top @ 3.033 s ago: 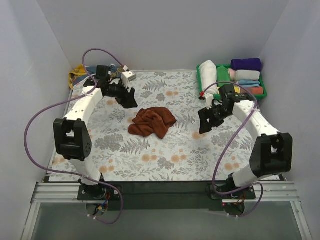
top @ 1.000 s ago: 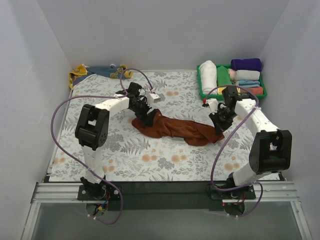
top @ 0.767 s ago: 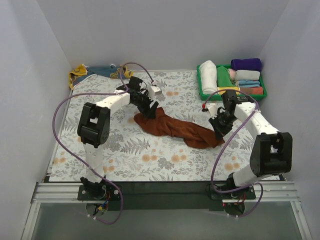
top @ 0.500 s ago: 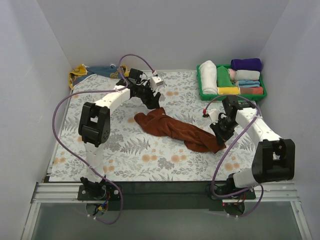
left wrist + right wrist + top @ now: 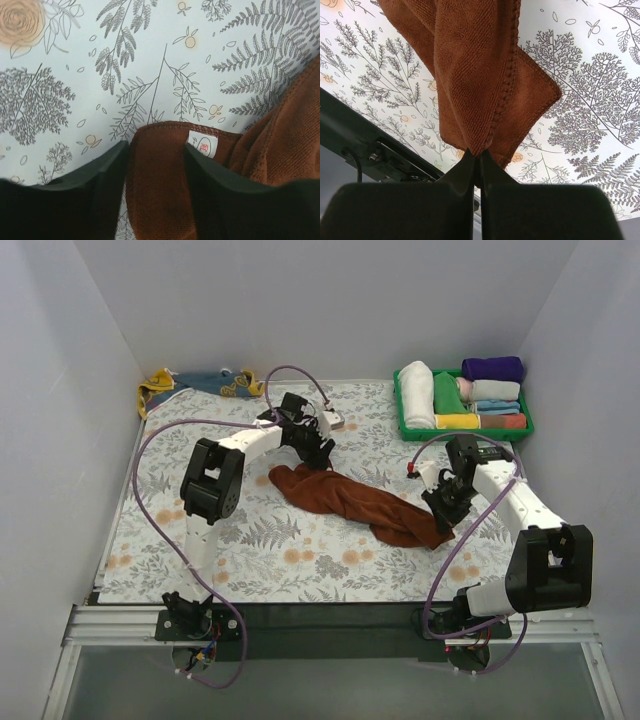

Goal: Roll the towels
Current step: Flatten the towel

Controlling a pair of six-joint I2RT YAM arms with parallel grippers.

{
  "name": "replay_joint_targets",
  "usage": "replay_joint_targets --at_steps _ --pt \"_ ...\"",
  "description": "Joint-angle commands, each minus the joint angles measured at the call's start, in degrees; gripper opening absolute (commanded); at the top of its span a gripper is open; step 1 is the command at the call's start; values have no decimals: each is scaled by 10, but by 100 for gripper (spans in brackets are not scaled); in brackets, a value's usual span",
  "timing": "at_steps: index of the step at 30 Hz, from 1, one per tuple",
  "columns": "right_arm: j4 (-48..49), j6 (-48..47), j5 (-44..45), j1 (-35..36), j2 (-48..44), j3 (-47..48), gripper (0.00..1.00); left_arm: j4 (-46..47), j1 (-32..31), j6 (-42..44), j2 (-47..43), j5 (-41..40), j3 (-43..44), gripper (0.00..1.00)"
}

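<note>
The rust-brown towel [image 5: 355, 502] lies pulled out into a long twisted strip across the middle of the flowered mat. My right gripper [image 5: 447, 512] is shut on its right end; in the right wrist view the cloth [image 5: 475, 65] hangs bunched from the pinched jaws [image 5: 476, 152]. My left gripper [image 5: 322, 453] is at the towel's far left corner. In the left wrist view its fingers stand apart, one on each side of the cloth corner [image 5: 160, 185] with a white label [image 5: 202, 145]. The mustard-yellow towel [image 5: 155, 388] lies crumpled at the back left corner.
A green tray [image 5: 400, 400] at the back right holds several rolled cloths, among them a white one [image 5: 416, 390] and a purple one [image 5: 492, 368]. White walls close in the mat on three sides. The black front rail [image 5: 380, 145] shows below the right gripper.
My left gripper came down and rightward at the towel's left end, and now straddles its far corner with narrower jaws. The right gripper drew the right end slightly nearer.
</note>
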Motion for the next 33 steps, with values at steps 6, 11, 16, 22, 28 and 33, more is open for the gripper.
replay_joint_targets --at_steps 6,11,16,22,28,33 --pt "-10 1 6 -16 -20 21 1 -10 -1 5 -24 -45 15 0" --pt "-11 -8 20 -31 -12 73 1 -53 68 -18 -76 -20 65 0" --pt "-13 -20 14 -35 12 138 1 -90 139 -8 -139 -15 73 0" --pt "-15 -28 25 -36 49 208 1 -78 185 -14 -199 2 15 0" --pt "-30 -34 5 -41 67 275 1 -78 233 -24 -258 39 -4 0" --pt "-35 -58 -35 -36 59 243 1 -111 238 6 -307 50 -52 0"
